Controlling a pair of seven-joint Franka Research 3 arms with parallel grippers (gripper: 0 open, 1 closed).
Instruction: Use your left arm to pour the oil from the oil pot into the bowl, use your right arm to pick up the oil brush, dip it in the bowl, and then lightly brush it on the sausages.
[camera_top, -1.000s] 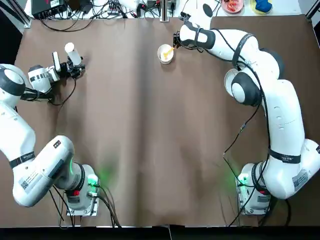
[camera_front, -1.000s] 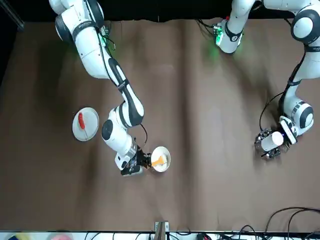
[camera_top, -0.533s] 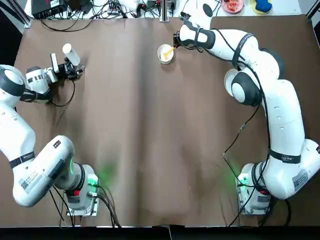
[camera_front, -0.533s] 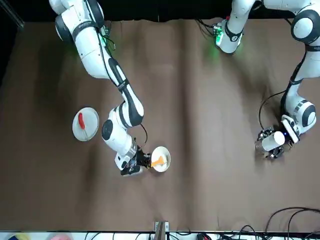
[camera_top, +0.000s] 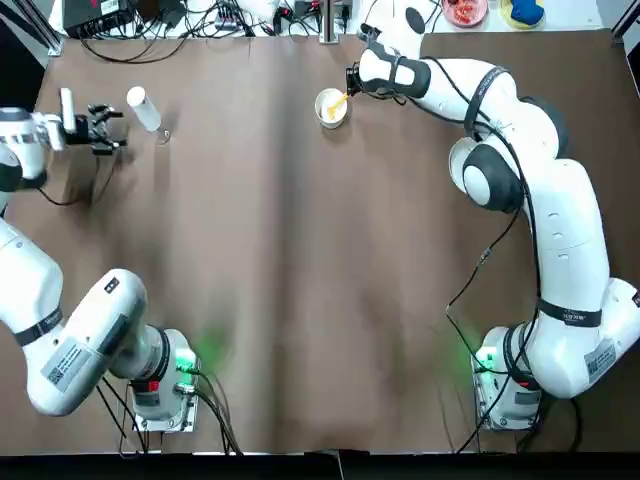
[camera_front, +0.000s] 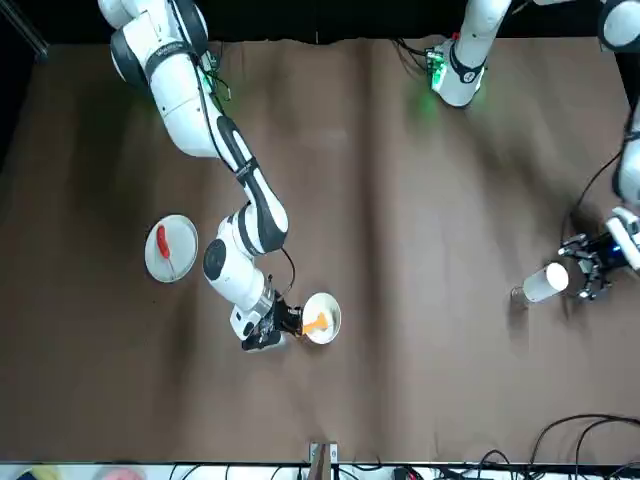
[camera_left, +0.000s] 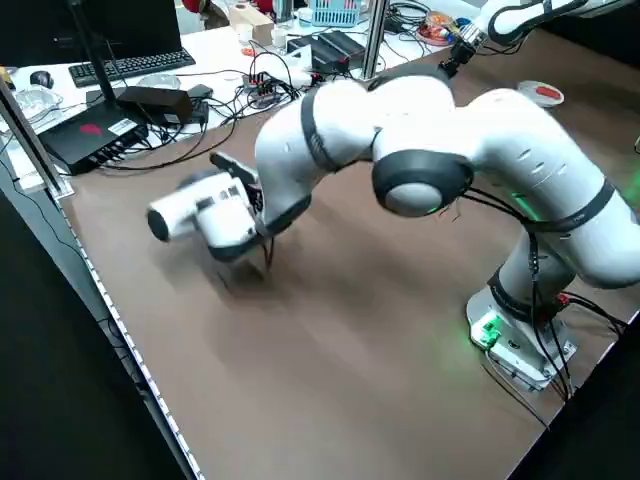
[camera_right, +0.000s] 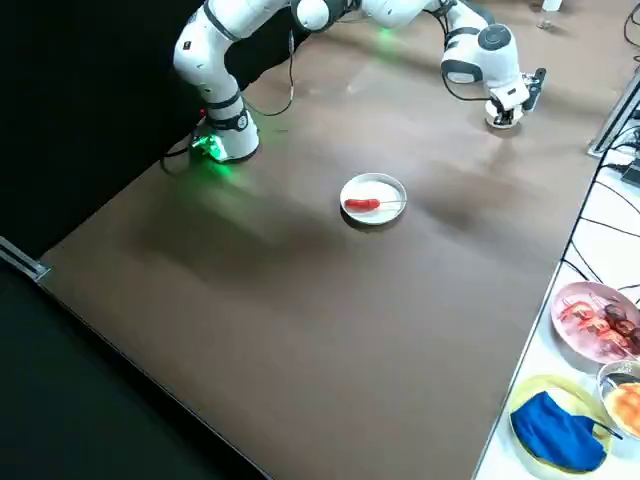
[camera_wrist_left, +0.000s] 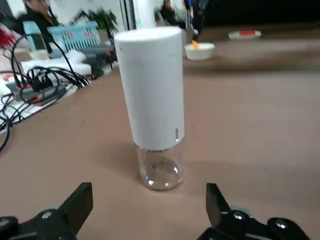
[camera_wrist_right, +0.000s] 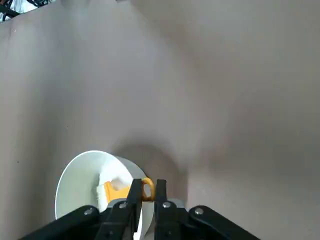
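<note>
- The slim clear cylindrical oil pot with its white round cap (camera_wrist_left: 152, 100) stands upright on the brown cloth-covered counter (camera_top: 300, 250), well apart from the small white round bowl (camera_top: 331, 106). Judging from that, the pouring step looks finished.
- The left pincer (camera_wrist_left: 150, 215) is off the oil pot, just beside it, its fingers spread wide and holding nothing.
- The right pincer (camera_wrist_right: 145, 197) sits at the bowl's rim, still closing on the thin oil brush with a yellow handle (camera_wrist_right: 122, 189), whose head lies inside the bowl. So the pick-up of the brush appears to be the step in hand.
- The small red elongated sausage (camera_right: 362, 204) lies on its flat white plate (camera_right: 390, 190), well apart from the bowl and on the far side of the right arm from it in the front view. No sign of brushing shows.
- Left to do, as I judge it: lift the brush out of the bowl, carry it across to the plate, and stroke it lightly over the sausage.
</note>
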